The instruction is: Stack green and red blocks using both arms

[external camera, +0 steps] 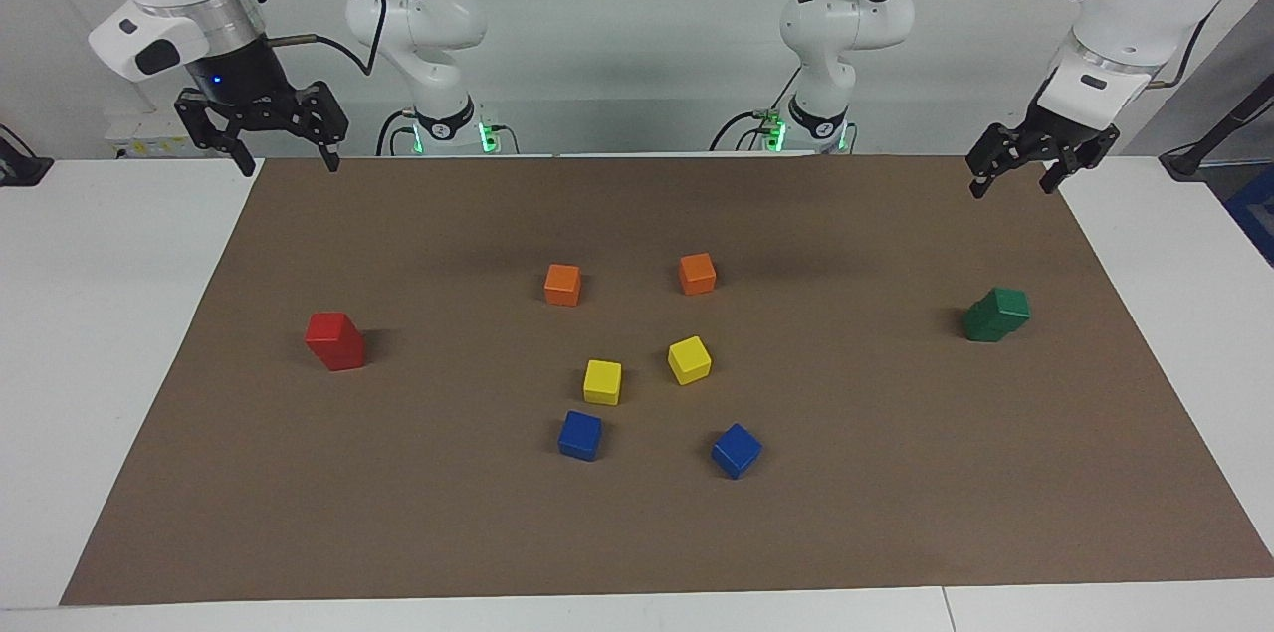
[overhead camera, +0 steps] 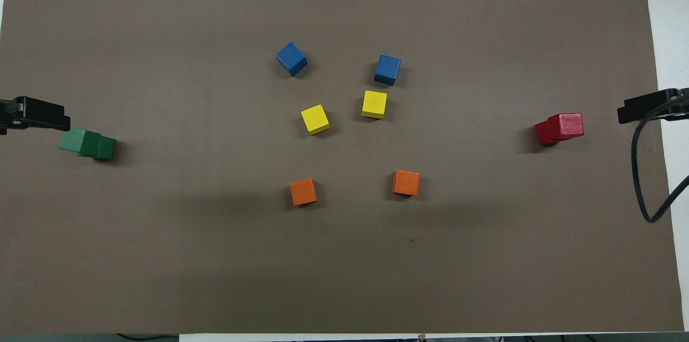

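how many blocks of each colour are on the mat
red blocks: 2, stacked one on the other
green blocks: 2, stacked one on the other
orange blocks: 2
yellow blocks: 2
blue blocks: 2
total: 10

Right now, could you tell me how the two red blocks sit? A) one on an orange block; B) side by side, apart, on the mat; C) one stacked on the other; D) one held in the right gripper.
C: the red blocks form one stack on the mat at the right arm's end, and the open right gripper is empty.
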Robot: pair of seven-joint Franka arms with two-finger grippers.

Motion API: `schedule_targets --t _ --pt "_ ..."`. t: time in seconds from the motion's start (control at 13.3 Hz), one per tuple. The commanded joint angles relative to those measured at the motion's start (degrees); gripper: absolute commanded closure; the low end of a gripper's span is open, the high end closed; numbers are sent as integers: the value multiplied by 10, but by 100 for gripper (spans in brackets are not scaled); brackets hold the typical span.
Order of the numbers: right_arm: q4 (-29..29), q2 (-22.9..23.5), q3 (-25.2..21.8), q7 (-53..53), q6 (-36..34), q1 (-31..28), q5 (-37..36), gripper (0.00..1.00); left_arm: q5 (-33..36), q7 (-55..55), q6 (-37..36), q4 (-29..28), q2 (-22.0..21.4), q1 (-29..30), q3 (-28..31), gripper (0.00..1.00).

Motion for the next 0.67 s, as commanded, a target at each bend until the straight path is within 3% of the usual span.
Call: schedule_targets --t 0.0,0.6 --pt "-2 -2 3 9 -9 -14 0 0 1 -5 0 -4 -9 -6 5 0" --pt "-12 -6 3 19 -2 -7 1 0 1 -6 0 -3 -9 -7 5 0"
